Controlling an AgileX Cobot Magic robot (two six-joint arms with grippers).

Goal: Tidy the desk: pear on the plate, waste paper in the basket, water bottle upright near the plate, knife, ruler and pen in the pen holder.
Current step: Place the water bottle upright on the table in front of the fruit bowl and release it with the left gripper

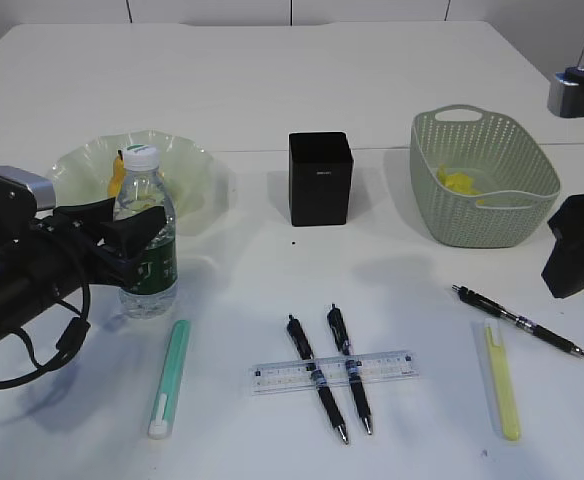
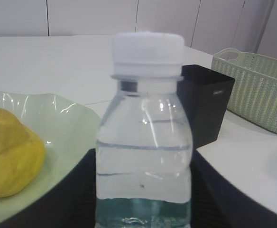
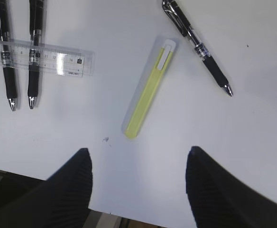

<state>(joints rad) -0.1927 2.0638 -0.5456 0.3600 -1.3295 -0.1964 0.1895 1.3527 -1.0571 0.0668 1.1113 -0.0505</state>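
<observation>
The water bottle (image 1: pixel 146 250) stands upright on the desk (image 1: pixel 272 90) beside the plate (image 1: pixel 190 168), and my left gripper (image 1: pixel 138 236) is shut on its sides. In the left wrist view the bottle (image 2: pixel 145 123) fills the middle, with the pear (image 2: pixel 10 156) on the plate (image 2: pixel 67 137). The pen holder (image 1: pixel 320 178) stands mid-desk. The clear ruler (image 1: pixel 382 366) lies across two black pens (image 1: pixel 317 385). A third pen (image 1: pixel 520 321) and a yellow knife (image 1: pixel 501 380) lie right. My right gripper (image 3: pixel 138 164) hangs open above the desk near that knife (image 3: pixel 150 90).
The basket (image 1: pixel 492 215) at the back right holds a yellow crumpled scrap (image 1: pixel 459 182). A green knife (image 1: pixel 169 378) lies in front of the bottle. The desk's front edge runs just under my right gripper's fingers (image 3: pixel 72 190).
</observation>
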